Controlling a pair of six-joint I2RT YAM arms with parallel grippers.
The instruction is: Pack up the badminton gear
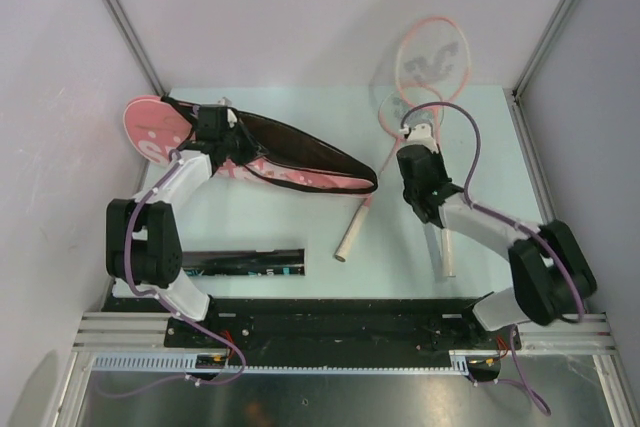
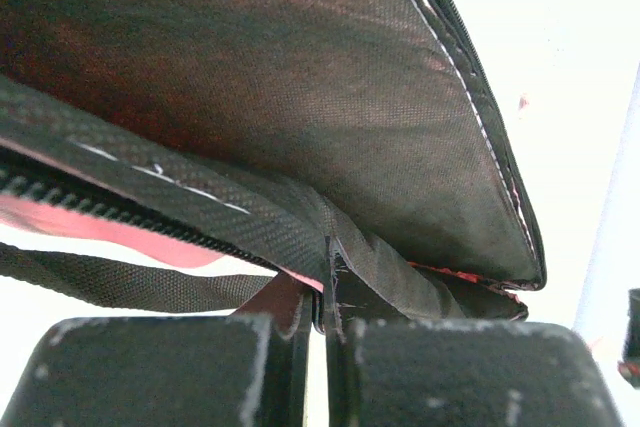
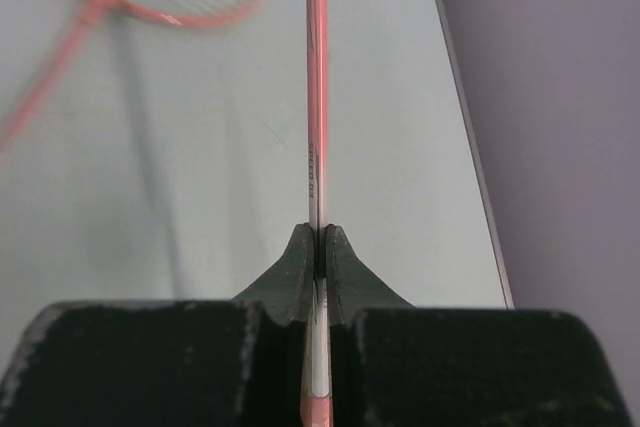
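Pale mint tabletop (image 1: 300,227) lies inside a booth with lavender-white walls (image 1: 60,67), the two arms rising from its near edge.

At the right side, the right gripper (image 3: 320,247) is pinched tight on the thin pink shaft of one racket (image 3: 316,97), and its two dark fingers meet around it with no gap to spare. The shaft runs straight away from the fingers toward the far end of the table. From above, this racket's pink-rimmed head shows faint and blurred against the back wall, while its pale handle pokes out beneath the right forearm. Just to the left of it, a second racket (image 1: 353,232) lies flat on the table, handle toward the arms and head toward the back; the wrist view catches that head blurred at the upper left.

On the left side, the left gripper (image 2: 318,319) is closed on the black webbing edge of the pink bag (image 1: 290,152), fingers pressed together on the trim beside the zipper. The bag stretches across the table's middle with its mouth gaping, dark lining exposed, and its narrow end reaching near the second racket's shaft. A black tube (image 1: 240,262) rests on the table close to the left arm's base, well apart from the bag's opening.
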